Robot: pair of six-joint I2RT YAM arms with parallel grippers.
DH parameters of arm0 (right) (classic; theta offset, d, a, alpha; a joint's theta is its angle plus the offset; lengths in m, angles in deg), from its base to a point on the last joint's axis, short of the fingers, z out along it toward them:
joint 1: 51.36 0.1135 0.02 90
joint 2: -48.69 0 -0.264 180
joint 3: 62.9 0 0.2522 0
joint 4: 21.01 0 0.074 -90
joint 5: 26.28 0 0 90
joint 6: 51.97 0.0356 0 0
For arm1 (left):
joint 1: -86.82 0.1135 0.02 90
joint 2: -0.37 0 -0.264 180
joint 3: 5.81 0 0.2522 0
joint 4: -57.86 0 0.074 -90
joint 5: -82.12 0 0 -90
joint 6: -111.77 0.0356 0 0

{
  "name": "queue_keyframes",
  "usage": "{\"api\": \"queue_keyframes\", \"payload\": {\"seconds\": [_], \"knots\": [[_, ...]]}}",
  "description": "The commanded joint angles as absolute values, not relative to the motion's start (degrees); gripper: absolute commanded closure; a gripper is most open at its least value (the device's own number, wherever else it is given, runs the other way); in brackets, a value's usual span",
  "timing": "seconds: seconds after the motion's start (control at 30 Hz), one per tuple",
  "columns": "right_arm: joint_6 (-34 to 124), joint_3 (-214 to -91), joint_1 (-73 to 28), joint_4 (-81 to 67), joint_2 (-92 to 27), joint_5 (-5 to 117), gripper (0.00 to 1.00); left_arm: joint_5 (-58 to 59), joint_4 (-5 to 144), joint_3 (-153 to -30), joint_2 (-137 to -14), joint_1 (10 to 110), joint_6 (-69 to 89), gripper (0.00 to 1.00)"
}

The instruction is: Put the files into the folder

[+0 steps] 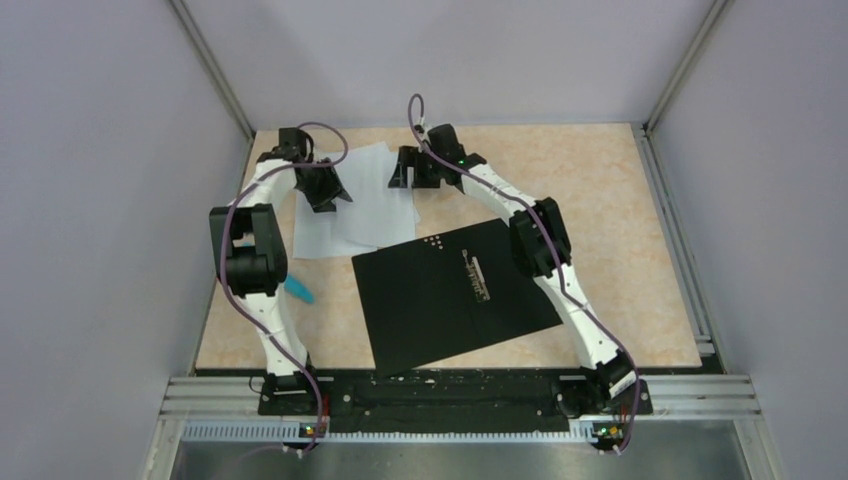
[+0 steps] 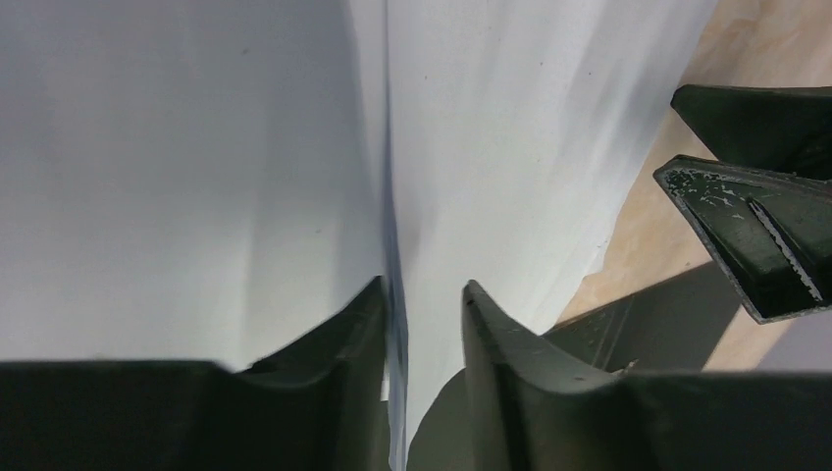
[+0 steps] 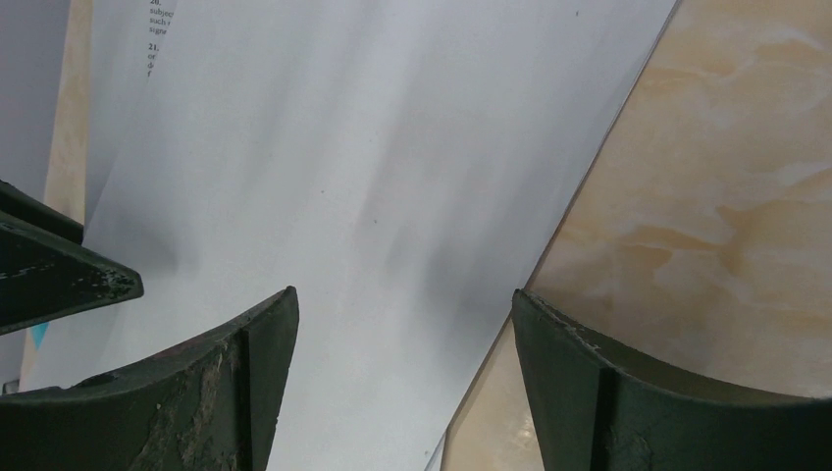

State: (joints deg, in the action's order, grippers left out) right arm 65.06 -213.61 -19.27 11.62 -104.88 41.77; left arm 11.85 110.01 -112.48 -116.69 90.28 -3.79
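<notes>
The files [image 1: 360, 215] are white sheets lying overlapped at the table's back left; one shows black print at its top in the right wrist view [image 3: 157, 29]. The folder [image 1: 450, 290] lies open in the middle, black inside up, its metal clip [image 1: 478, 277] showing. My left gripper [image 1: 328, 192] is a little above the sheets. In the left wrist view [image 2: 424, 289] its jaws stand a narrow gap apart, with a raised paper edge [image 2: 390, 196] running between them against the left finger. My right gripper [image 1: 412, 175] is wide open, straddling the sheets' right edge [image 3: 404, 304].
A small teal object [image 1: 298, 290] lies on the table beside the left arm. The beige tabletop [image 1: 600, 200] is bordered by grey walls at the back and sides. The right gripper's fingers [image 2: 746, 226] show in the left wrist view, close by.
</notes>
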Motion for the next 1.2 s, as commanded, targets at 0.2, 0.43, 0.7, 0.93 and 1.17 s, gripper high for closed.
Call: {"api": "queue_keyframes", "payload": {"seconds": [0.2, 0.43, 0.7, 0.93, 1.17], "knots": [[66.60, -214.32, -16.16, 14.28, -110.28, 38.59, 0.20, -9.97, 107.67, -103.05, -106.45, 94.65, -6.68, 0.25], [66.24, -214.44, -16.12, 14.41, -110.46, 38.39, 0.20, -8.78, 105.05, -104.91, -109.85, 99.67, -5.97, 0.15], [66.44, -214.76, -15.90, 13.65, -111.43, 36.42, 0.19, 7.08, 105.40, -109.83, -118.37, 102.54, -2.85, 0.09], [69.16, -215.78, -15.65, 12.04, -112.90, 32.11, 0.18, 18.50, 101.36, -110.06, -121.75, 102.89, -5.24, 0.06], [72.59, -215.80, -14.81, 9.63, -113.67, 29.71, 0.18, 24.78, 98.97, -109.27, -122.93, 102.75, -7.97, 0.09]]}}
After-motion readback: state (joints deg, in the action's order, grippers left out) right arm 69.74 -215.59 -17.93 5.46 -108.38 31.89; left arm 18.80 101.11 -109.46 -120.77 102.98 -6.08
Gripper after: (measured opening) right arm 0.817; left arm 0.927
